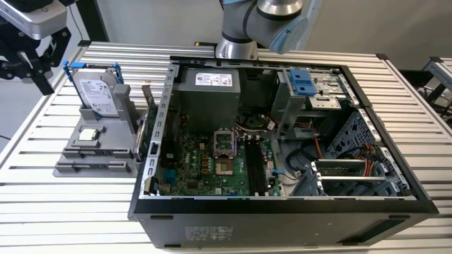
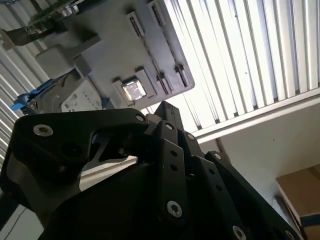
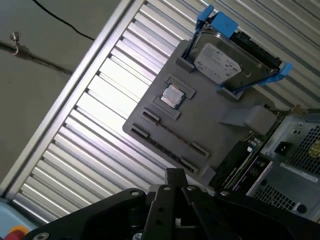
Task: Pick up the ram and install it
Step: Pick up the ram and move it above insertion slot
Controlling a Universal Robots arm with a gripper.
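Note:
My gripper (image 1: 42, 87) hangs over the slatted table at the exterior view's far left, above and beside the grey parts holder (image 1: 74, 143), and well away from the open computer case (image 1: 162, 106). Its black linkage takes up much of both wrist views, with the tip (image 2: 162, 107) (image 3: 175, 174) pointing toward the holder (image 2: 100, 55) (image 3: 210, 125). The holder's two long narrow slots (image 3: 170, 134) look thin and grey. The ram is hidden or out of view. The motherboard's dark memory slots (image 1: 255, 164) lie inside the case.
A silver hard drive in a blue frame (image 1: 97, 91) (image 3: 227, 60) stands at the holder's back. A small square silver chip (image 1: 88, 134) (image 3: 173, 95) (image 2: 133, 90) sits mid-holder. A dark expansion card (image 1: 148, 100) (image 3: 240, 160) stands against the case wall. The arm's base (image 1: 236, 47) rises behind the case.

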